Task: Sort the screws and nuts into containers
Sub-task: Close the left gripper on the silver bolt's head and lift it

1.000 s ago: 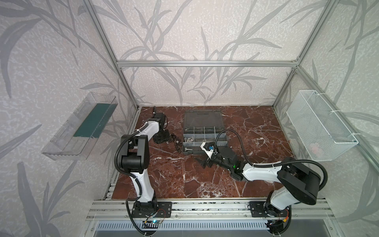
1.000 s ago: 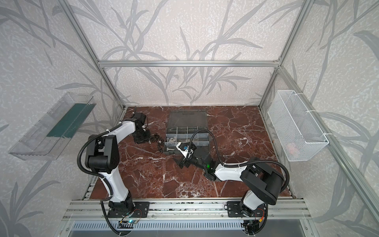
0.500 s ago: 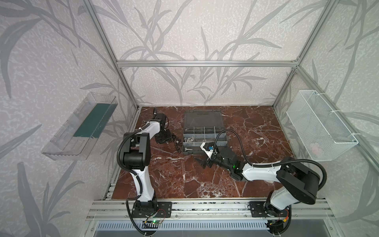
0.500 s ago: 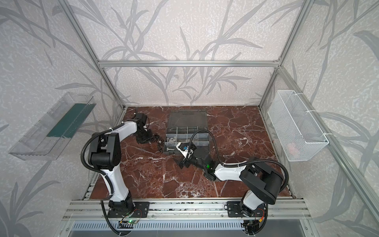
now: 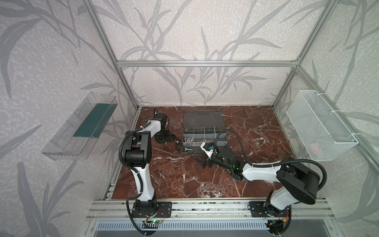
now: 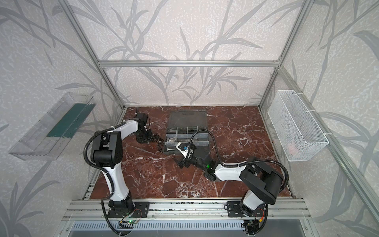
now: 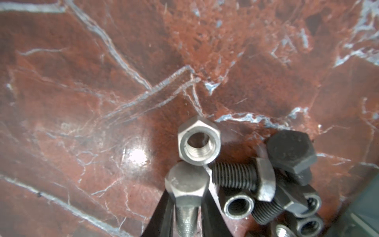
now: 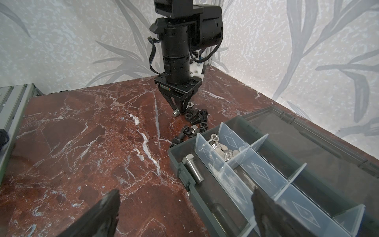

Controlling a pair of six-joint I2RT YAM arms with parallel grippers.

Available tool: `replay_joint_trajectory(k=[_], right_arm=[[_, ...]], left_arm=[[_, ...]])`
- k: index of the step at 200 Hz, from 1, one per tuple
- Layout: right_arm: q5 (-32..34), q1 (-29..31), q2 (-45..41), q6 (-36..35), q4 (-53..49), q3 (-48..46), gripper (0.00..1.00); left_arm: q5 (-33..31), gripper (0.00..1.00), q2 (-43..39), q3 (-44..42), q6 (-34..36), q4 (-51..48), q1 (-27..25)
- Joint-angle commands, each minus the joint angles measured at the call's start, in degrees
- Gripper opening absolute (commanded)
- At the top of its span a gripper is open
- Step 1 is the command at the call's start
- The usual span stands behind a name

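Observation:
My left gripper (image 7: 187, 197) is shut on a silver screw (image 7: 185, 184), gripping its shaft just below the hex head. It stands low at the edge of a pile of black and silver screws and nuts (image 8: 194, 121) (image 5: 176, 142). A silver nut (image 7: 199, 141) lies just beyond the held head. The grey organizer case (image 5: 202, 119) lies open right of the pile. One of its containers holds a silver screw (image 8: 192, 169), another holds silver nuts (image 8: 223, 148). My right gripper (image 8: 184, 197) (image 5: 205, 163) hovers open and empty at the case's near corner.
A clear plastic tray (image 5: 80, 127) hangs on the left wall. A white wire basket (image 5: 320, 125) hangs on the right wall. The aluminium rail (image 5: 205, 205) runs along the front edge of the marble floor. My left arm's elbow (image 5: 136, 151) stands tall near the left edge.
The left arm's elbow has shifted slightly while its gripper stays at the pile. The right arm has not moved.

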Motion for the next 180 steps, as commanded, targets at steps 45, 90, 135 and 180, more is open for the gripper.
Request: replay_joint_trajectory(k=[45, 90, 135, 180], right_arm=[[0.5, 0.4, -0.9, 0.2, 0.8, 1.4, 0.99], [2.0, 0.3, -0.9, 0.5, 1.4, 1.2, 0.99], [5.5, -0.8, -1.0, 1.9, 1.0, 1.1, 0.99], [7.9, -1.9, -1.5, 3.0, 3.5, -0.5, 0.99]], left_arm=[[-0.1, 0.07, -0.5, 0.6, 0.7, -1.9, -0.1], [2.3, 0.04, -6.0, -0.3, 0.9, -0.5, -1.4], [6.1, 0.05, -13.4, -2.1, 3.1, 2.4, -5.5], [12.8, 0.05, -15.1, -2.2, 6.7, 4.2, -13.0]])
